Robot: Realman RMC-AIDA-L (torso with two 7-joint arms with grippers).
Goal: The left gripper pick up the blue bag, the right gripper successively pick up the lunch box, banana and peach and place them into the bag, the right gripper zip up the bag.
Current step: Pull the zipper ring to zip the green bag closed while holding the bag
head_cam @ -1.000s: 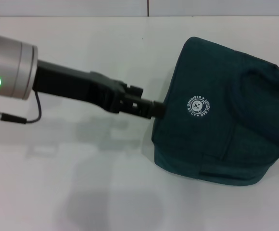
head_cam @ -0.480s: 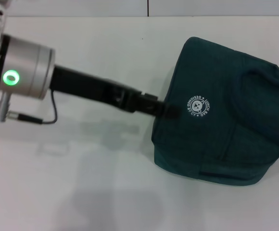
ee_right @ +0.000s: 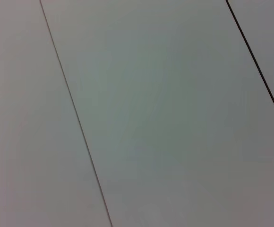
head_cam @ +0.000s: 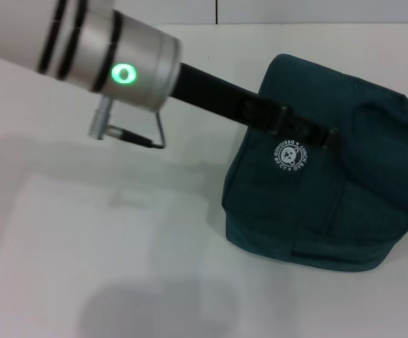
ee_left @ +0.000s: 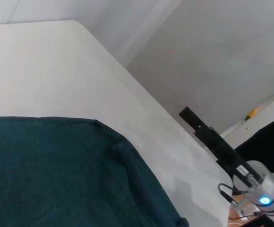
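The black two-fingered left gripper (head_cam: pixel 323 135) is advancing from the side of the dark teal fabric blue bag (head_cam: pixel 362 204) to over its top. Finger state cannot be told; the pickup looks not yet made.

Even, bright overhead light washes the white table (head_cam: pixel 84 246) nearly flat in the head view, with soft grey shadows at lower left and under the silver wrist (head_cam: pixel 112 49), whose near end looks blurred. A green indicator glows there. The right wrist view is dim, grey and featureless.
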